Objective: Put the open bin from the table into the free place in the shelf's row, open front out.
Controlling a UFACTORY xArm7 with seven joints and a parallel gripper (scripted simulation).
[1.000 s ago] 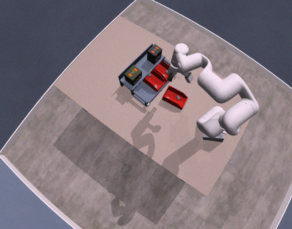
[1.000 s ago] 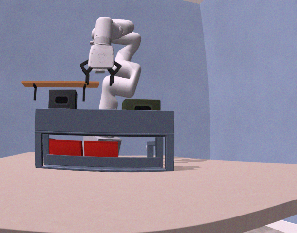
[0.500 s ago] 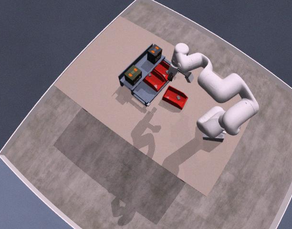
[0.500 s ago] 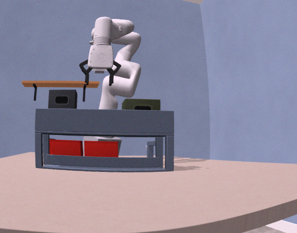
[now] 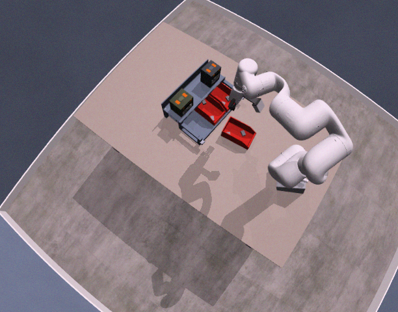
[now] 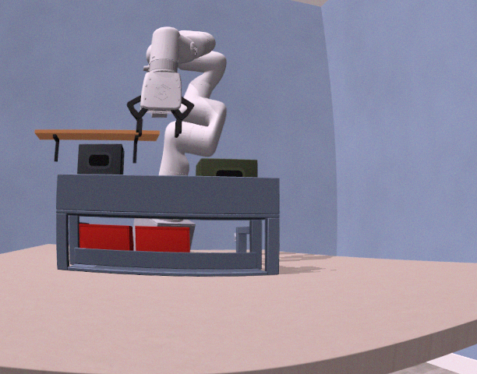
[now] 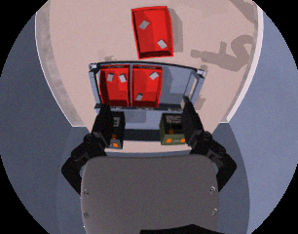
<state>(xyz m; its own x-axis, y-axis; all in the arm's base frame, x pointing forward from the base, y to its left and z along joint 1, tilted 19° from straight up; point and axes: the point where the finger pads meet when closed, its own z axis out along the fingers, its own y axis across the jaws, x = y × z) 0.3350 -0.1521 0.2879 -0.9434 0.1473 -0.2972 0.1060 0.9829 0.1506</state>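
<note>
The loose red open bin (image 5: pixel 238 132) (image 7: pixel 152 31) stands on the table (image 5: pixel 142 84) (image 6: pixel 231 314) in front of the grey shelf (image 5: pixel 192 88) (image 6: pixel 166 195), with small grey parts in it. It is hidden in the exterior view. Two red bins (image 5: pixel 211 110) (image 5: pixel 222 93) (image 6: pixel 104 236) (image 6: pixel 162 238) (image 7: pixel 116 86) (image 7: pixel 147 85) stand side by side on the shelf's lower floor. The free place (image 5: pixel 196 125) (image 7: pixel 178 88) is beside them. My gripper (image 5: pixel 233 102) (image 6: pixel 158 130) (image 7: pixel 146 110) is open and empty. It hangs high above the shelf, over the shelved bins and apart from the loose bin.
A black box (image 5: pixel 211 73) (image 6: pixel 100 159) and an olive box (image 5: pixel 181 101) (image 6: pixel 227 167) (image 7: pixel 171 131) stand on the shelf's top board. An orange wall shelf (image 6: pixel 95 135) on brackets hangs behind, level with my fingers.
</note>
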